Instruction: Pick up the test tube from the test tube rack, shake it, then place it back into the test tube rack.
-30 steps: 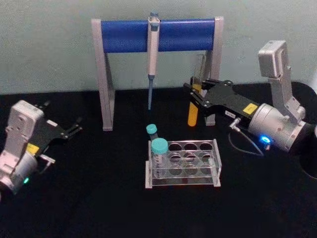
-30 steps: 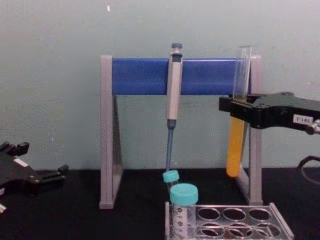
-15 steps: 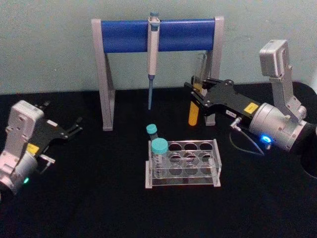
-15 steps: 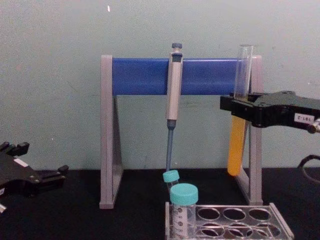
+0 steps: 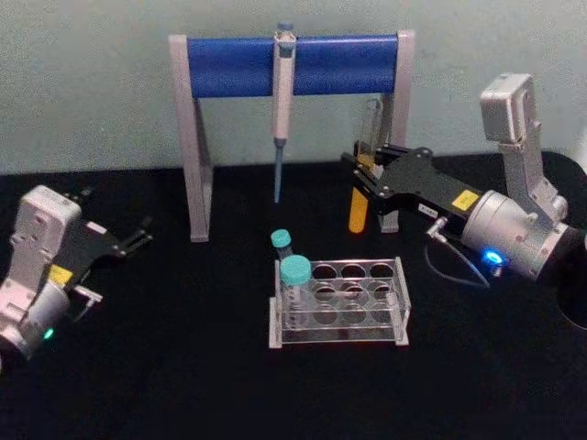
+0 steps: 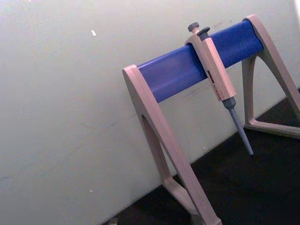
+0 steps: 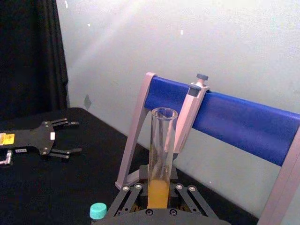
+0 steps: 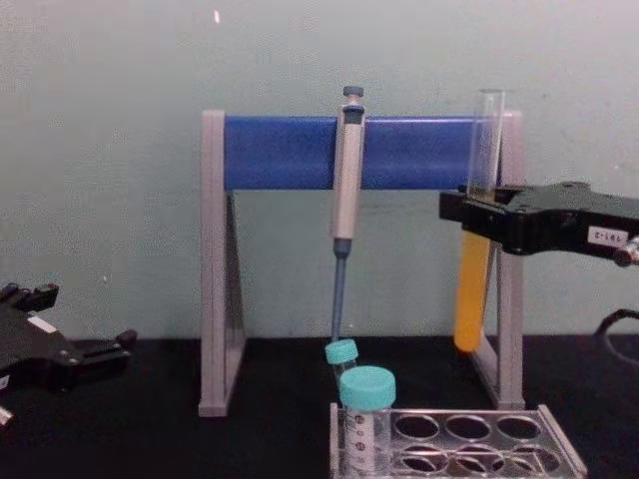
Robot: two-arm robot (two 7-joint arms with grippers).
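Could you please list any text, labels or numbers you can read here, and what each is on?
Nothing is legible.
White label on the right claw: blurred characters, unreadable.
Yellow sticker beside it: too small.
Yellow patch on the left claw: too small.

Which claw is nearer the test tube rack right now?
Right. The right claw holds the test tube in the air just behind the test tube rack's right end; the left claw sits open, far off to the rack's left.
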